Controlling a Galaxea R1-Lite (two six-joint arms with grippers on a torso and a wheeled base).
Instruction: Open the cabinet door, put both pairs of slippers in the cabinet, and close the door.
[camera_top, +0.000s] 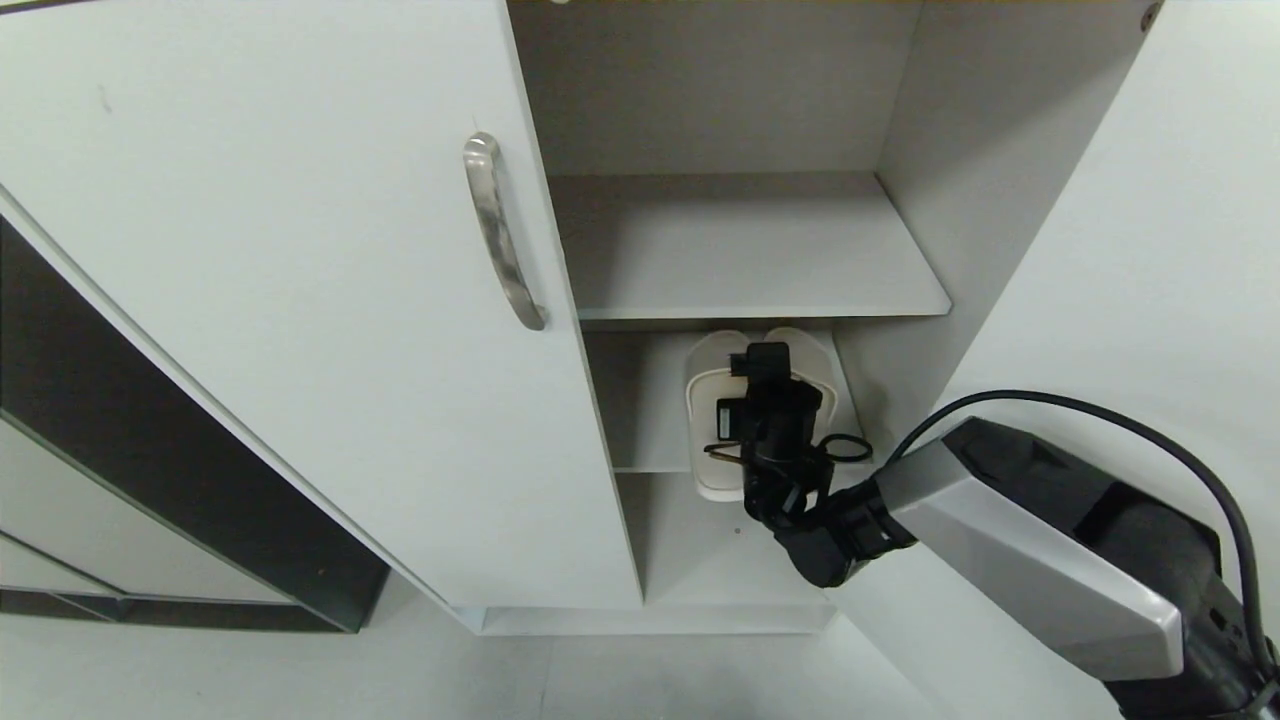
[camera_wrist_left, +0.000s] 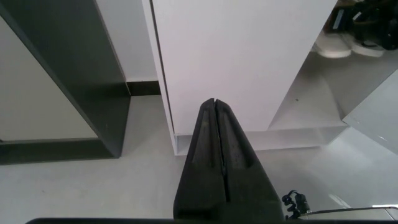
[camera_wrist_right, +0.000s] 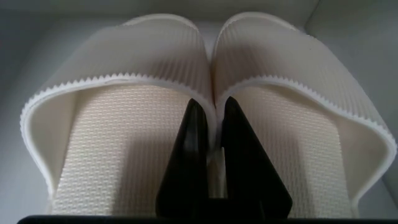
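Observation:
A pair of white slippers (camera_top: 712, 400) lies side by side, toes inward, on the cabinet's middle shelf (camera_top: 650, 420), heels at its front edge. My right gripper (camera_top: 765, 362) reaches into the cabinet and is shut on the two inner edges of the white slippers (camera_wrist_right: 124, 118), pinching them together between its fingers (camera_wrist_right: 194, 130). Whether the soles rest on the shelf I cannot tell. My left gripper (camera_wrist_left: 214, 107) is shut on nothing, low over the floor in front of the closed left door (camera_wrist_left: 236, 56). In that view the slippers (camera_wrist_left: 339, 45) show inside the cabinet.
The right cabinet door (camera_top: 1150, 250) stands open beside my right arm. The left door (camera_top: 300, 300) with its metal handle (camera_top: 500, 235) is closed. The upper shelf (camera_top: 750, 250) and bottom compartment (camera_top: 700, 560) are bare. A dark panel (camera_top: 150, 450) stands to the left.

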